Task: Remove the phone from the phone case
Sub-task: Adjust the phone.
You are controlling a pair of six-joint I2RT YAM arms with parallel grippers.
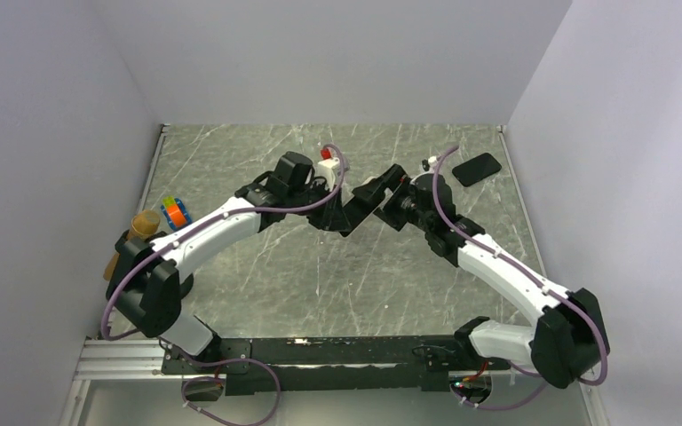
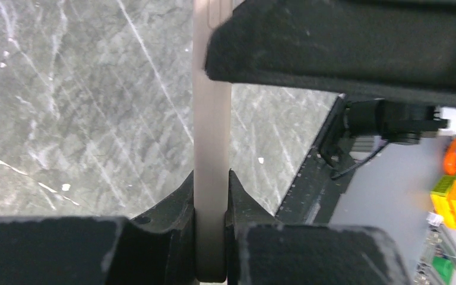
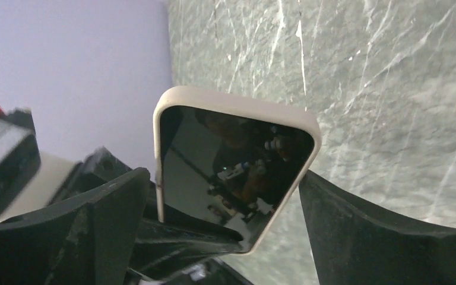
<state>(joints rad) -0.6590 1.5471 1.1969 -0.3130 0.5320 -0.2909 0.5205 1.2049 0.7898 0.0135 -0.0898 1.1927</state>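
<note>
Between pale lilac walls (image 1: 320,53), a grey stone-look tabletop (image 1: 320,266), white-veined.

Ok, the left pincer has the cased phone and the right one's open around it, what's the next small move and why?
Probably close the right pincer onto the case rim at the free end of the phone. The left pincer clamps the case edge-on, and the right fingers stand wide on either side, not touching, so nothing can be peeled yet.
</note>
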